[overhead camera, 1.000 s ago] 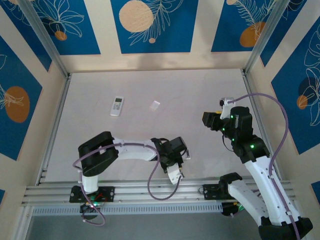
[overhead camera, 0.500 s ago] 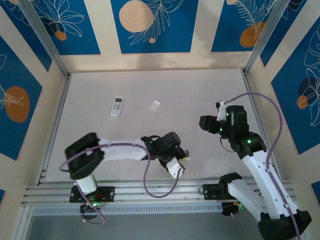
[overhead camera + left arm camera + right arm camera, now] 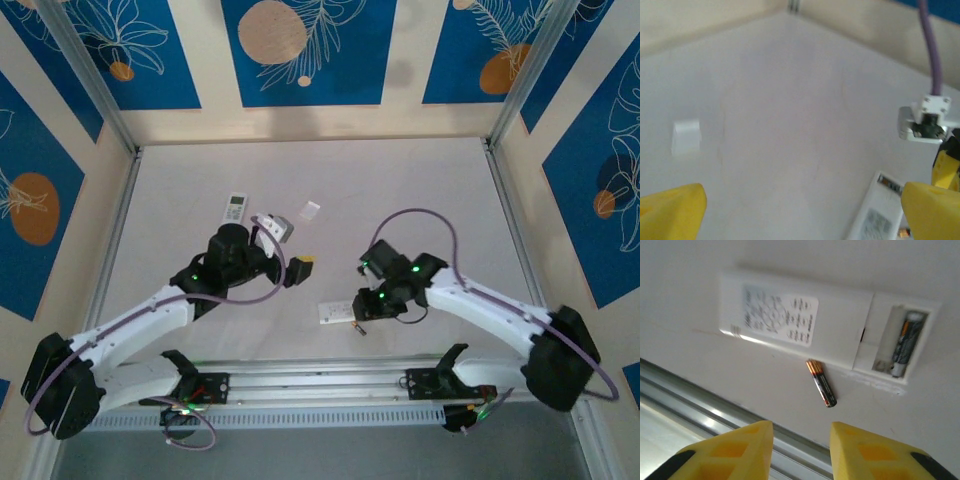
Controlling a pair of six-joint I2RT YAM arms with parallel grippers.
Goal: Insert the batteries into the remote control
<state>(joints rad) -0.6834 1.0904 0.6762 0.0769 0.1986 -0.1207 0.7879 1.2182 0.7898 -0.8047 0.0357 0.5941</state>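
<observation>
Pale grey worktop [image 3: 430, 200], walled in with blue-and-cream leaf panels [image 3: 305, 50], is what I am working over. On my right wrist feed the yellow right fingers [image 3: 735, 452] stand apart with nothing between them. Just beyond their gap lies a loose dark battery with gold-orange ends [image 3: 821, 383], flat on the worktop and slanted. Its upper end sits right at the long edge of the white rectangular remote control [image 3: 790, 325]; I cannot tell whether they touch. That remote lies back-up with its printed label showing. Its battery bay [image 3: 885, 340] is uncovered at the right-hand end, and a second dark battery [image 3: 905, 342] is seated along one side of it. On the near side of the fingers runs the aluminium rail [image 3: 685, 395] at the worktop's edge.

The yellow left fingers [image 3: 672, 210] are spread wide and empty. Between them, close to the right-hand one, I see the end of the same remote. From above, these fingers sit just up-left of it. Farther out lies a small white rectangular cover piece [image 3: 686, 136]. Well apart, toward the far left, is a smaller white remote with a display window [image 3: 235, 208].
</observation>
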